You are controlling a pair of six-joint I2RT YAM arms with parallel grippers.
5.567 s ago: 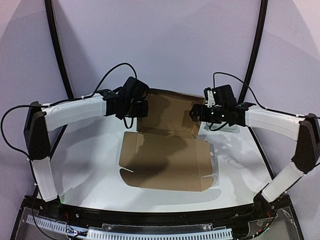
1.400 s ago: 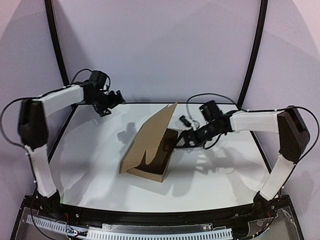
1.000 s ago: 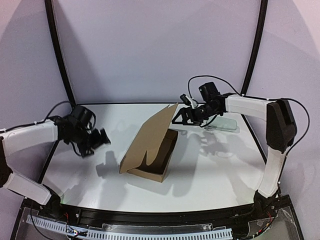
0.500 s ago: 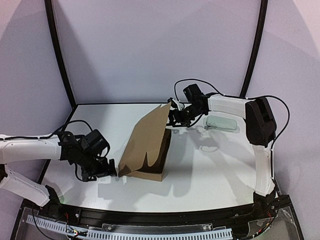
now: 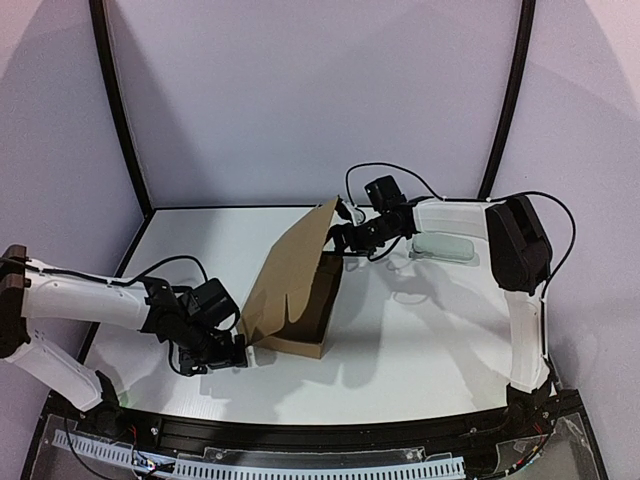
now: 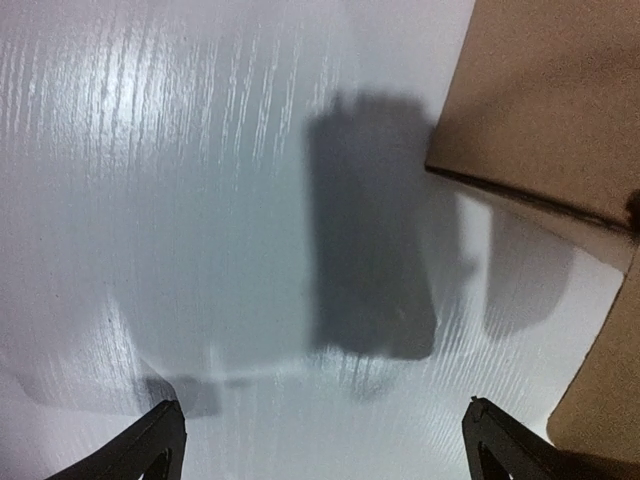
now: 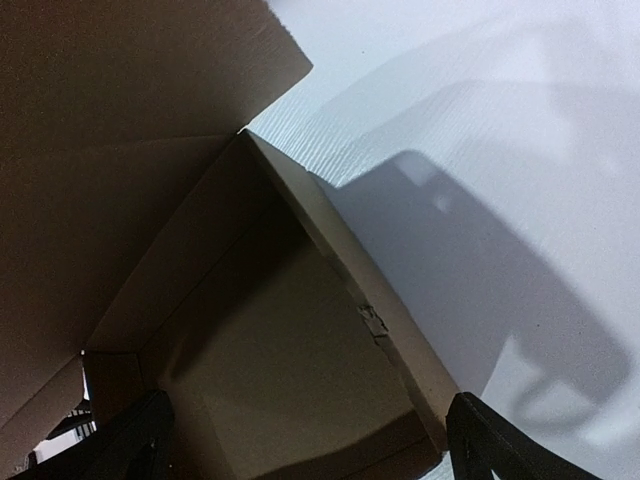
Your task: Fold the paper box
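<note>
Now, paper box: mid-worktop, between the two arms; its base is already a walled tray and one large panel is raised.
Lid panel: hinged along the tray's left side, tilted up and leaning over the tray, its top corner at the far end.
Tray: flat on the worktop; the right wrist view looks down into its bare inside and along its right wall.
Right hand: at the lid's far top corner, above the tray's far end; jaws spread wide, nothing between them. Whether it touches the cardboard I cannot tell.
Left hand: low on the worktop just beside the box's near-left corner; jaws spread wide and empty, with cardboard at the right edge of its wrist view.
Step in hand, as I judge it: swinging the lid back away from the tray and leaving it open.
Doing it well: brace the near-left corner with the left hand so the tray cannot slide, and ease the lid's free edge back with the right hand evenly, not at one corner only.
Watch for: the light tray skidding or tipping.
Farther out: a pale translucent object lies at the far right, well apart from the box.
</note>
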